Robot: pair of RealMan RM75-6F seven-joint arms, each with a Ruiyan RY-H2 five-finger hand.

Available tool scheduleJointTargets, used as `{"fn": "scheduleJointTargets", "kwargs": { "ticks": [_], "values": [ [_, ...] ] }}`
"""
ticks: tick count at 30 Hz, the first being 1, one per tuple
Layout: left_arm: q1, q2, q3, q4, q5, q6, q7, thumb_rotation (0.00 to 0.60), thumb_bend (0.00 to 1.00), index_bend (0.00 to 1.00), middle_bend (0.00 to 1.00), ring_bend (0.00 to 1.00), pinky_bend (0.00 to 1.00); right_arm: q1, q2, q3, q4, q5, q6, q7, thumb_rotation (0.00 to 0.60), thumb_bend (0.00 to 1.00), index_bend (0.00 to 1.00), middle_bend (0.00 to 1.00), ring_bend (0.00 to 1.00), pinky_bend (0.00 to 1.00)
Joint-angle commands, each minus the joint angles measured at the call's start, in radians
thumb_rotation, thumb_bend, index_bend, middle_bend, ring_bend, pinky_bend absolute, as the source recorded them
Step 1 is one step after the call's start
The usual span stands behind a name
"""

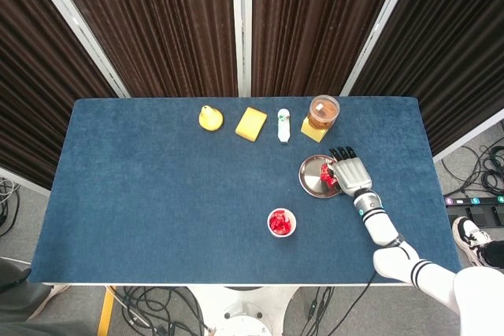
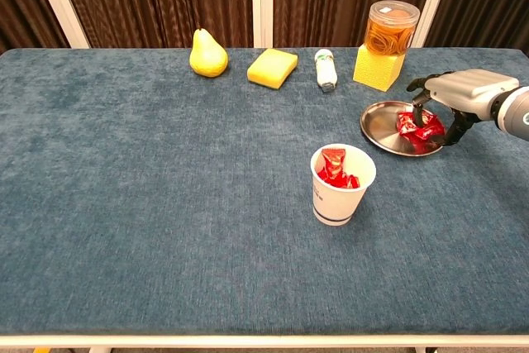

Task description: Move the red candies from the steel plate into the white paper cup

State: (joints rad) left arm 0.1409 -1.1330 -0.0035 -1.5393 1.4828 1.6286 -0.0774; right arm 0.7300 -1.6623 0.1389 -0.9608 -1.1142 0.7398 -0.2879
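The steel plate (image 1: 311, 177) (image 2: 382, 126) lies at the right of the blue table, with a small pile of red candies (image 1: 328, 176) (image 2: 416, 124) on its right half. My right hand (image 1: 350, 171) (image 2: 459, 93) hovers over the plate's right rim, palm down. Its spread fingers curve down around the candies and touch them. The pile still rests on the plate. The white paper cup (image 1: 281, 223) (image 2: 340, 192) stands upright nearer the front, left of the plate, with red candies (image 2: 335, 167) inside. My left hand shows in neither view.
Along the back edge stand a yellow pear (image 2: 208, 53), a yellow sponge (image 2: 272, 67), a small white bottle (image 2: 326, 69) lying down, and a clear jar (image 2: 390, 29) on a yellow block (image 2: 378, 70) just behind the plate.
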Motion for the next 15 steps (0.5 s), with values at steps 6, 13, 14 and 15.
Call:
{"fn": "scheduleJointTargets", "kwargs": {
  "ticks": [6,13,14,15],
  "values": [
    [0.000,-0.001,-0.001,0.003,0.001,0.001,-0.003,0.600,0.16,0.07,0.04,0.08,0.15,-0.003,0.003,0.008,-0.003,0.008,0.005,-0.002,0.600,0.39,0.62,0.12,0.00,0.00],
    [-0.002,0.003,-0.004,-0.001,0.002,0.001,0.001,0.600,0.16,0.07,0.04,0.08,0.15,-0.019,0.067,0.027,-0.112,-0.055,0.084,0.068,0.600,0.40,0.62,0.12,0.00,0.00],
    [-0.003,0.003,-0.004,-0.001,0.002,0.001,0.003,0.600,0.16,0.07,0.04,0.08,0.15,-0.023,0.085,0.027,-0.142,-0.074,0.103,0.078,0.600,0.40,0.62,0.12,0.00,0.00],
    [-0.003,0.004,-0.004,-0.003,0.002,0.000,0.004,0.600,0.16,0.07,0.04,0.08,0.15,-0.030,0.111,0.025,-0.187,-0.104,0.131,0.093,0.600,0.40,0.62,0.12,0.00,0.00]
  ]
}}
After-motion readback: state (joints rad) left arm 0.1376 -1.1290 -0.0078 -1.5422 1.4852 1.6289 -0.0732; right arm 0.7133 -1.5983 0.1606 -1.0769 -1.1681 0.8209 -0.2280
